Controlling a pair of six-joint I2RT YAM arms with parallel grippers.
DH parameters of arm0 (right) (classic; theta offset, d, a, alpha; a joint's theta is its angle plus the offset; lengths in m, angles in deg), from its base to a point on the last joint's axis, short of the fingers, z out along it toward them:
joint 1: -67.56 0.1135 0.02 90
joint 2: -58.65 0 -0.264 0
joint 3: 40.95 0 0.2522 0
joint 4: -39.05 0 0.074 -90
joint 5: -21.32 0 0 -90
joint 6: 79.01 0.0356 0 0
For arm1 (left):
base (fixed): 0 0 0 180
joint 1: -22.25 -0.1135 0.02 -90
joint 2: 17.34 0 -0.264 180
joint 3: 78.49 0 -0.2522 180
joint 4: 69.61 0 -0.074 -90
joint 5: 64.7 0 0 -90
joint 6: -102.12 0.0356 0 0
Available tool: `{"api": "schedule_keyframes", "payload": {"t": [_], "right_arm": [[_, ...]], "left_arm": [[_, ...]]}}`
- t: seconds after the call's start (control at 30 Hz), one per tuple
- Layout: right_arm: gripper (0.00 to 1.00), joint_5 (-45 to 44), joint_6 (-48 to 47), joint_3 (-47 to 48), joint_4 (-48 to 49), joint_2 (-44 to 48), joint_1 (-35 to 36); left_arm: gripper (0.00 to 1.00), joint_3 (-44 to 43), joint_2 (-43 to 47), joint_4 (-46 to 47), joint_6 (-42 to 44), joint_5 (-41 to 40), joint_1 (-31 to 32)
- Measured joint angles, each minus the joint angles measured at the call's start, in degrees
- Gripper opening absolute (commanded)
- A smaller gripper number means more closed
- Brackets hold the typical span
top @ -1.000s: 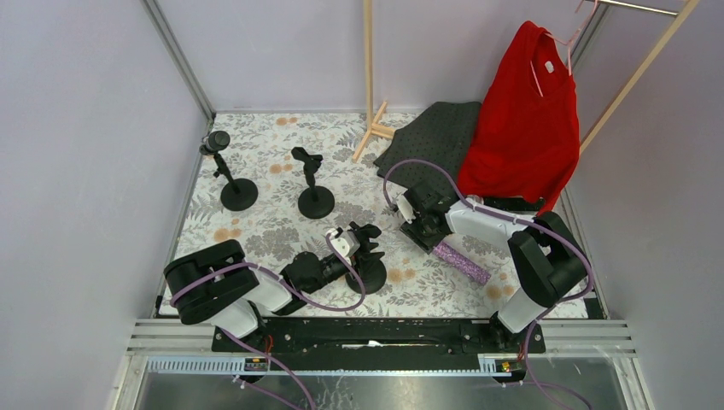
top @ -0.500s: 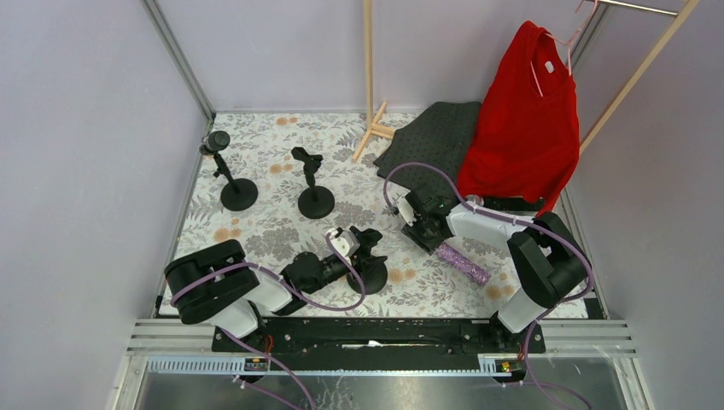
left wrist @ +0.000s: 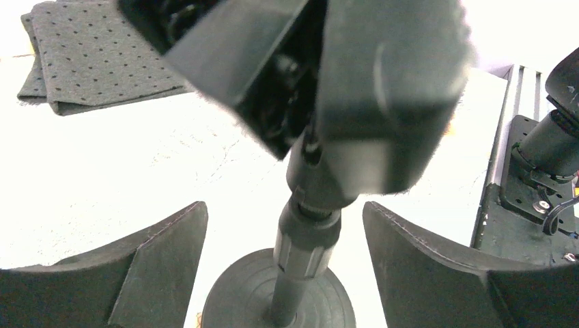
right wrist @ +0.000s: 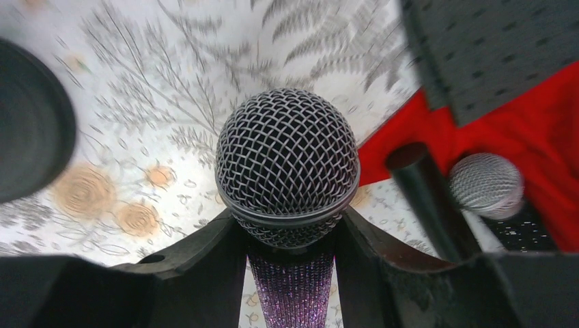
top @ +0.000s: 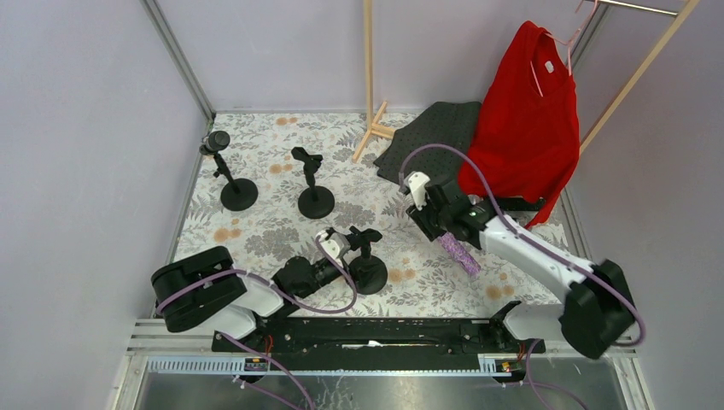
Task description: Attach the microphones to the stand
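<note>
The left gripper [left wrist: 285,219] has its fingers apart on either side of the nearest stand [left wrist: 304,239], whose clip is empty. Ahead to its right, the right gripper [right wrist: 290,236] is clamped on the purple microphone [right wrist: 287,160]. Beside that gripper lies a loose black microphone [right wrist: 486,184]. Farther off, the middle stand [top: 313,184] is bare and the far stand [top: 237,193] carries a mounted black microphone [top: 218,141]. By my judgement one is done and two are left.

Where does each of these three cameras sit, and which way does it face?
Top external: above and behind, looking down on the table; both arms show.
Left wrist: looks past its open left gripper at the nearest stand.
Right wrist: looks along the right gripper, shut on the purple microphone.
Shared: top view shows that stand and microphone too.
</note>
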Motion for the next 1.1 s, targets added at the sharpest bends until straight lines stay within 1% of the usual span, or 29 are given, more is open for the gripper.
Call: {"api": "schedule_keyframes", "payload": {"t": [0.13, 0.2, 0.23, 0.3, 0.43, 0.5, 0.63, 0.77, 0.93, 1.03, 1.1], "right_arm": [[0.0, 2.03, 1.42, -0.48, 2.14, 7.41, 0.0], [0.0, 3.58, 2.08, -1.29, 2.99, 10.97, 0.0], [0.0, 4.74, 2.49, -2.16, 3.8, 13.05, 0.02], [0.0, 6.78, 3.34, -4.09, 5.38, 17.14, 0.02], [0.0, 11.72, 4.83, -8.79, 9.11, 27.98, 0.0], [0.0, 14.82, 4.94, -11.47, 12.72, 34.01, 0.02], [0.0, 20.44, 4.92, -14.36, 18.34, 41.86, 0.02], [0.0, 26.29, 3.89, -14.6, 21.51, 43.69, 0.02], [0.0, 34.27, 0.72, -13.09, 19.28, 39.87, 0.02], [0.0, 38.21, -0.87, -11.56, 16.94, 37.33, 0.02], [0.0, 39.71, -1.66, -11.32, 16.04, 36.7, 0.02]], "left_arm": [[0.88, 2.49, 4.13, -0.61, -0.44, -0.2, 0.0], [0.89, 4.11, 8.59, -1.7, -0.42, 0.13, 0.0], [0.89, 4.26, 9.18, -1.77, -0.39, 0.2, 0.0], [0.9, 4.81, 13.53, -4.15, -0.07, 0.55, 0.0], [0.91, 4.85, 24.26, -11.72, 1.92, 0.92, 0.0], [0.91, 4.74, 29.92, -16.9, 3.67, 0.9, 0.0], [0.93, 3.69, 37.92, -27.85, 7.87, 0.94, 0.0], [0.93, 3.5, 41.7, -34.18, 11.3, 0.94, 0.0], [0.93, 3.5, 42.4, -37.79, 15.8, 1.27, -1.2], [0.93, 3.39, 42.49, -38.07, 17.09, 3.43, -5.16], [0.92, 2.91, 41.77, -37.68, 17.22, 6.6, -8.85]]}}
